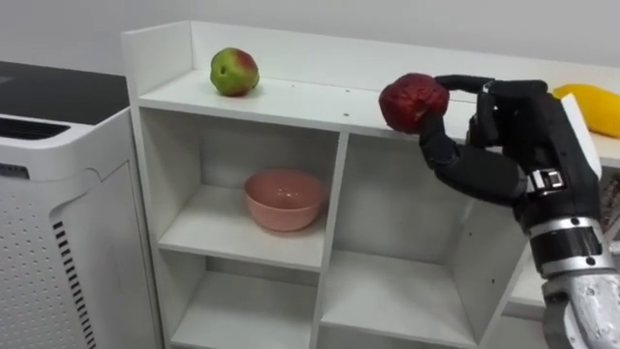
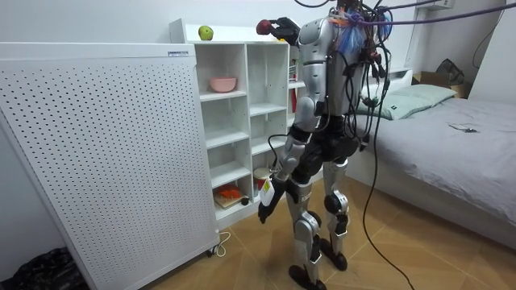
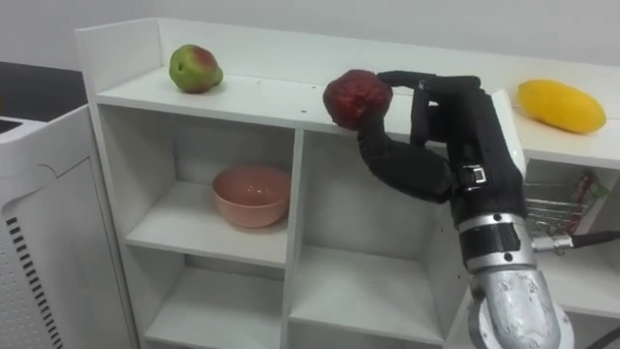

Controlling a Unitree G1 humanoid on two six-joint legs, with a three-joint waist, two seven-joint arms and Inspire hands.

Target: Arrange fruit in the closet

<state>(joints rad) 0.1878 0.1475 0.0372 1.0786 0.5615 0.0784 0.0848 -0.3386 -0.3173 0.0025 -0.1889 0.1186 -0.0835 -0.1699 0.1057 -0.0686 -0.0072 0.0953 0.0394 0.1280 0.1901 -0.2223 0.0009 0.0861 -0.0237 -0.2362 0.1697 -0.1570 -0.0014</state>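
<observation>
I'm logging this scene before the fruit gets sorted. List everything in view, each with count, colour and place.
round dark red fruit: one, dark red, at the top board's front edge, in the right robot hand
green-and-red apple: one, green with a red blush, top board, left end
elongated yellow fruit: one, yellow, top board, right end
round pink bowl: one, pink, upper left compartment
white open-shelf closet: one, white, in front of the robot
white perforated panel: one, white, on the room view's left of the closet
bed with grey cover: one, grey, on the room view's right
right robot hand: one, black, raised, curled round the dark red fruit
left robot hand: one, dark, hanging by the thigh
</observation>
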